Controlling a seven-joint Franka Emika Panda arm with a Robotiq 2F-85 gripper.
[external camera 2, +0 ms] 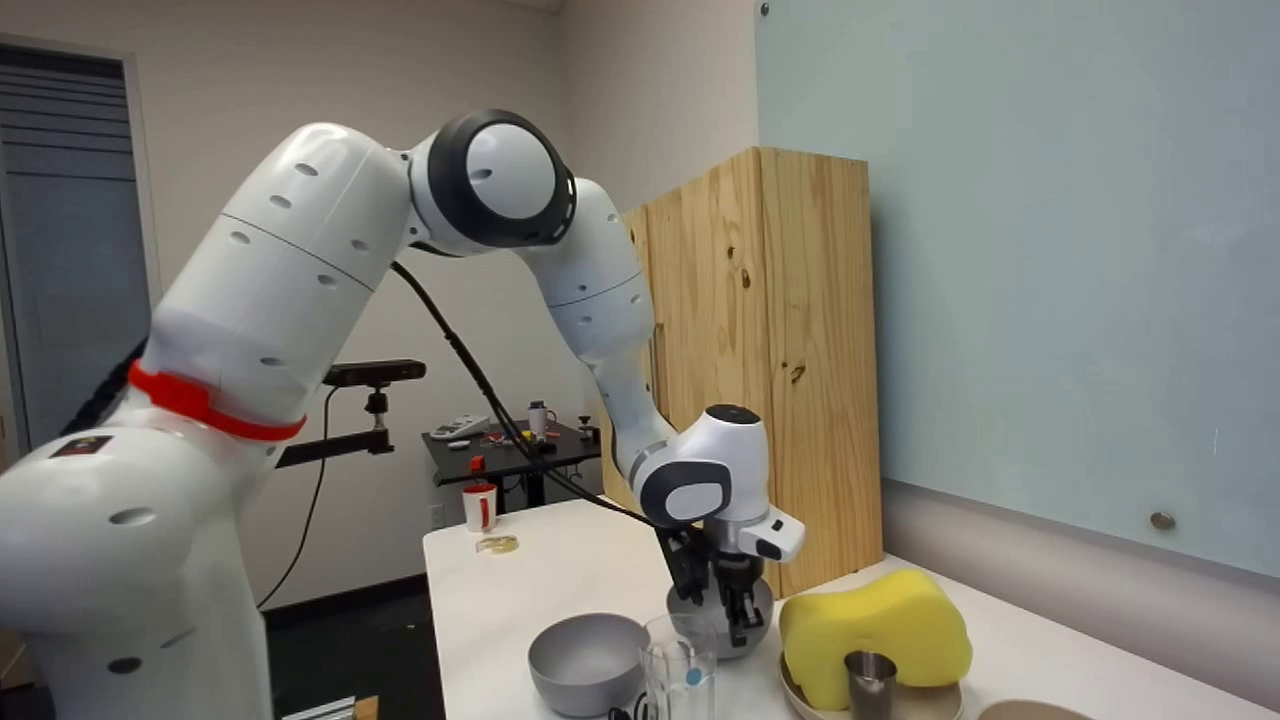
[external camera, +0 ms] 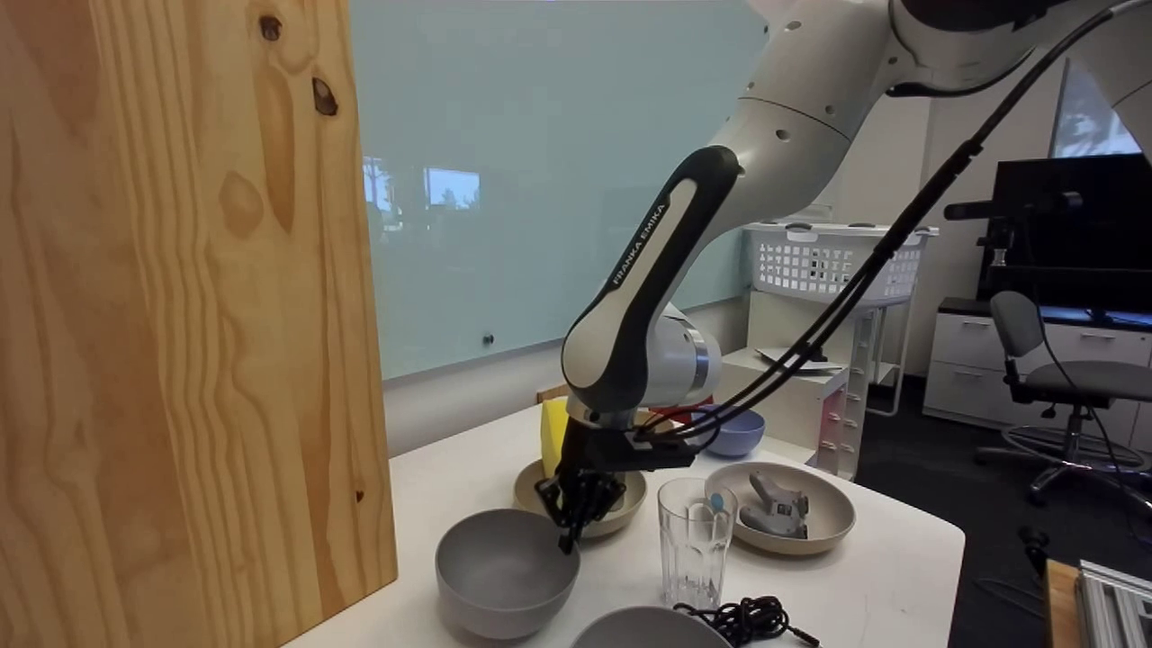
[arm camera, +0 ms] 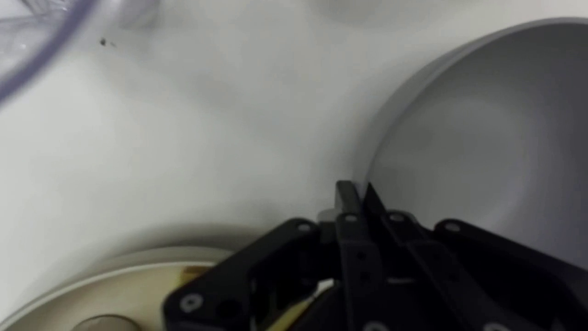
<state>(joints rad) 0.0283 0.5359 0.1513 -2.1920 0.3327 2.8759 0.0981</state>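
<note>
Nearest the wrist camera: black gripper [arm camera: 359, 195], jaws pressed together on a bowl's rim, one finger inside the wall, the other outside.
Gray bowl [external camera: 504, 589]: in that pinch, upright on the white table [external camera: 450, 468].
Beige plate [arm camera: 151, 265]: just beside the gray bowl, partly hidden by the gripper.
Yellow block [external camera 2: 875, 615]: on the plate, with a metal tumbler [external camera 2: 871, 692] in front of it in an exterior view.
Drinking glass [external camera: 697, 553]: clear, upright, near the gripper; it overlaps the edges of both gray bowls in an exterior view.
Second gray bowl [external camera 2: 585, 670]: beside the glass, near a coiled black cable [external camera: 751, 619].
Shallow beige bowl [external camera: 832, 517]: past the glass, holding a gray game controller [external camera: 778, 513].
Blue bowl [external camera: 740, 436]: farther back, partly behind the arm's cables [external camera: 796, 355].
Wooden cabinet [external camera: 225, 342]: tall, near the gray bowl, blocking part of the table from sight.
Red-and-white mug [external camera 2: 480, 507]: well apart, near the table's edge.
Laundry basket [external camera: 832, 261]: white, off the table.
</note>
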